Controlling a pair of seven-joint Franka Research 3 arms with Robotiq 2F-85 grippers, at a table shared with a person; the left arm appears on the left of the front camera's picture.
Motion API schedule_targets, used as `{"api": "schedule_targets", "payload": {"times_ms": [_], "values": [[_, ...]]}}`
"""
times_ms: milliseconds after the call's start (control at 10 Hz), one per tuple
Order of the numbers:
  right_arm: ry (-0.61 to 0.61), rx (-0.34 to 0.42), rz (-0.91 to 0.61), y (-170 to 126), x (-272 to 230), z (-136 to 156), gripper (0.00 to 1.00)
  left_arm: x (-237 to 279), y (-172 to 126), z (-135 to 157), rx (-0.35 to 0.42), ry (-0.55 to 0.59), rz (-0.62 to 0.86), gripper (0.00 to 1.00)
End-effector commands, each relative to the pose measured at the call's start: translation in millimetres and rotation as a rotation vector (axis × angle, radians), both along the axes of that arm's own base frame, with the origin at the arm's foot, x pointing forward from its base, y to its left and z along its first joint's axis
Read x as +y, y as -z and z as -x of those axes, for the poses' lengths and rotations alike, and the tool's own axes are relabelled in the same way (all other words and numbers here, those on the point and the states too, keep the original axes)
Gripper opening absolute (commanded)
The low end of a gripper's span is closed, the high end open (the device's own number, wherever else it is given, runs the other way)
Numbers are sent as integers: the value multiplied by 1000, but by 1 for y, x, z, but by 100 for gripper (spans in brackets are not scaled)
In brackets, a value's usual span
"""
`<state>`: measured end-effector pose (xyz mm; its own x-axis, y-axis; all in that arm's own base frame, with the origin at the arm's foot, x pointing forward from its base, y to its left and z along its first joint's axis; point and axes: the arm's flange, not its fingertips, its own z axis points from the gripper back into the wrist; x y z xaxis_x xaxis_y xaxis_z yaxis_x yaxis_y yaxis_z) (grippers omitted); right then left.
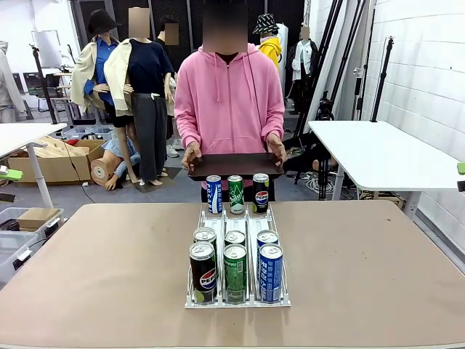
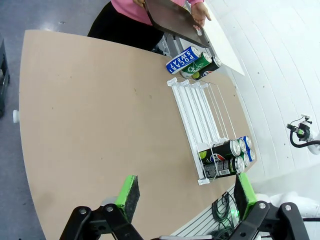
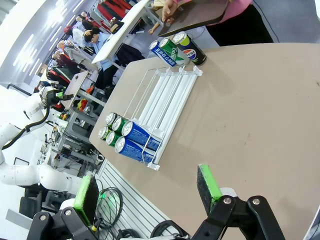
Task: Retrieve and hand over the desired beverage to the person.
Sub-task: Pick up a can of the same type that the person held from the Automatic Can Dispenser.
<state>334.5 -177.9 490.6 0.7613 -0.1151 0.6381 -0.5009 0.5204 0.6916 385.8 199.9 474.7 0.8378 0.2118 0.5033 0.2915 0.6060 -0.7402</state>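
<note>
left gripper (image 2: 186, 197): wide open, nothing between the pads, hangs over the near table (image 1: 109, 269) edge, well apart from every can
right gripper (image 3: 147, 195): wide open too, empty, over the near edge on the other side
rack (image 1: 237, 218): white wire, three lanes, mid-table, runs from the robot's end toward the person (image 1: 229, 94)
near cans (image 1: 235, 270): six at the robot's end, two rows of three, packed touching; front row is black Pepsi, green, blue (back-row labels hidden)
far cans (image 1: 235, 194): three upright at the rack's far end, blue, green, black, side by side
person: stands at the far side in a pink hoodie, both hands on the tray (image 1: 234, 166)
tray: dark, flat, held level just above and behind the far cans; its top looks bare
wanted drink: cannot tell which can is meant; both hands are busy with the tray, nobody is pointing
done: nothing, by the look of it; no can gripped, none out of the rack lanes, none on the tray
left: settle on a can, reach in, close on it, lift it clear, carry it across, give it over or set it on the tray
stage: the very start, in my judgement
risk: cans sit tight together, so a pad may nudge a neighbour on the way in
</note>
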Motion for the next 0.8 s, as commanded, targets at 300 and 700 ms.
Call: {"api": "schedule_targets", "payload": {"times_ms": [300, 700], "values": [[-4, -5, -10, 0, -1, -1, 100, 1, 0, 2, -5, -1, 9, 100], [-4, -5, -10, 0, -1, -1, 100, 1, 0, 2, -5, -1, 9, 100]]}}
